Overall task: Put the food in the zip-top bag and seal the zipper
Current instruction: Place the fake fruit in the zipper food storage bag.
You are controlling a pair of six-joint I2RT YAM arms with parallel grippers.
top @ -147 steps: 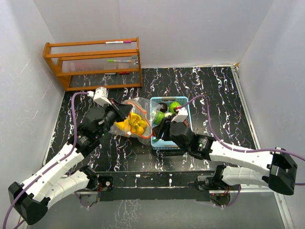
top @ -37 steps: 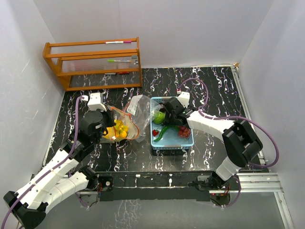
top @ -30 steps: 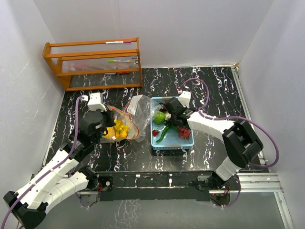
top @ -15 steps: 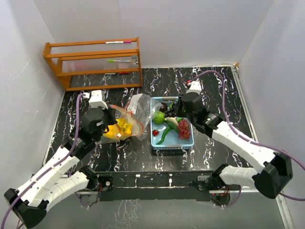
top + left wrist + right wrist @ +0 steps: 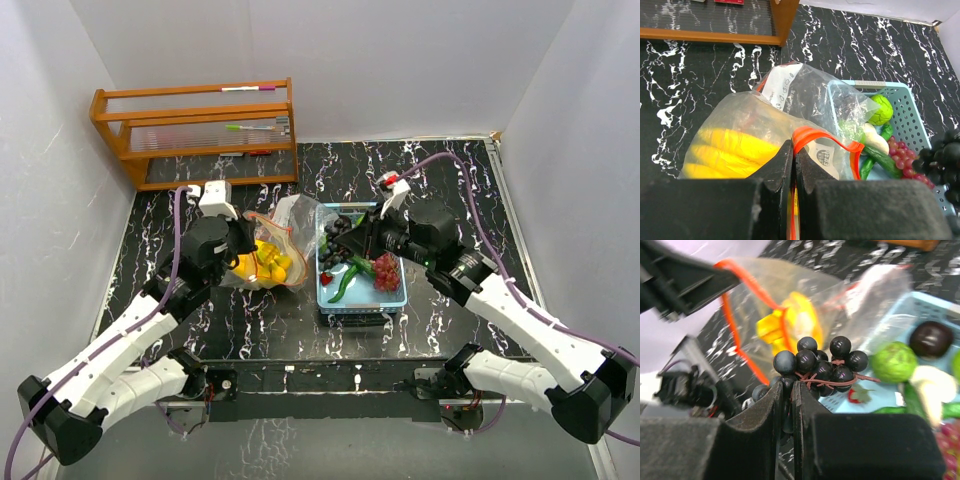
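Note:
A crinkly clear zip-top bag lies left of the blue basket. Yellow pieces show through the bag. My left gripper is shut on the bag's red-orange zipper strip and holds the mouth up; the strip loops open. My right gripper is shut on a bunch of black grapes, held over the basket's left edge. In the basket lie a lime-green ball, a long green pepper, red grapes and a dark purple ball.
A wooden rack with pens stands at the back left. A clear crinkly part with a white label lies behind the bag's mouth, against the basket. White walls close in both sides and the back.
My right gripper has lifted the black grapes out of the basket and carried them left toward the bag. My left gripper has raised the bag's mouth and shifted a little right.

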